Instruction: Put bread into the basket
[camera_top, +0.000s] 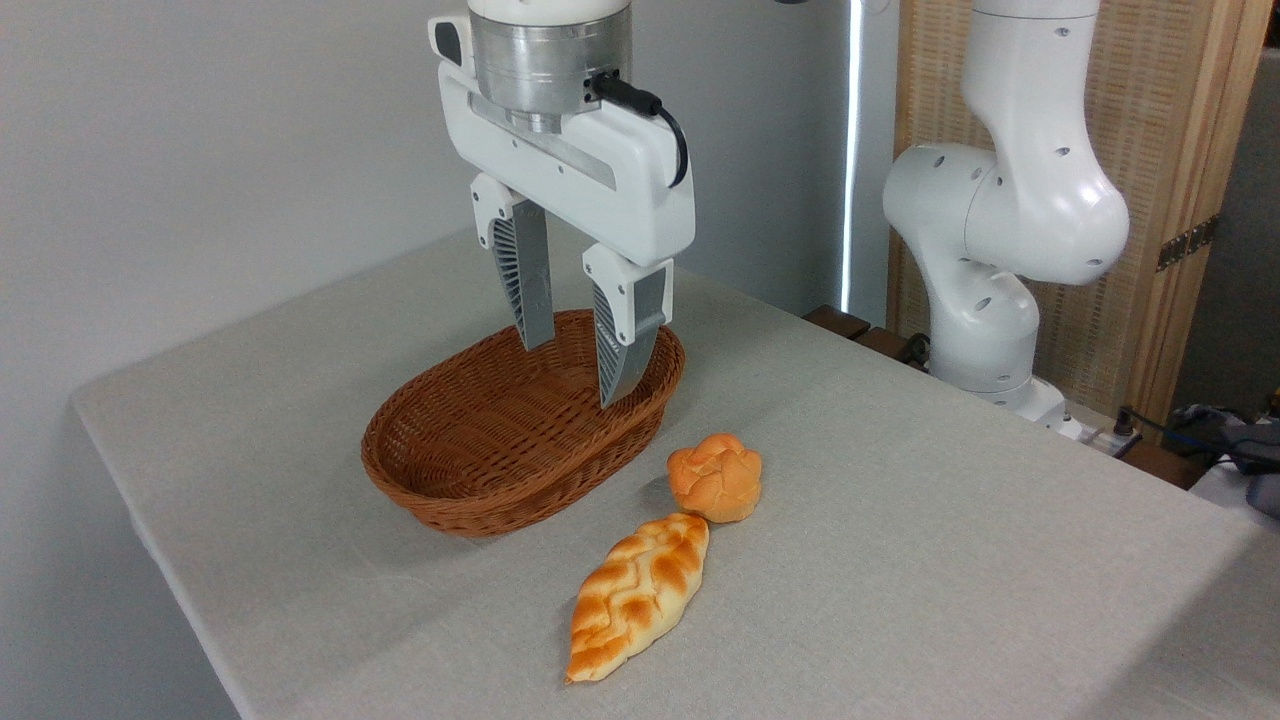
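Observation:
The bread (636, 596), a long braided loaf with golden and browned stripes, lies on the table near the front edge. Behind it and to the left sits the oval brown wicker basket (480, 440), with nothing inside. My gripper (572, 372) hangs open above the basket's far right end, fingers pointing down and holding nothing. It is well behind and above the bread.
A small round orange knotted bun (715, 477) rests just beyond the bread's far tip, right of the basket. The arm's white base (985, 300) stands at the table's back right. The table's left edge (150, 540) drops off near the basket.

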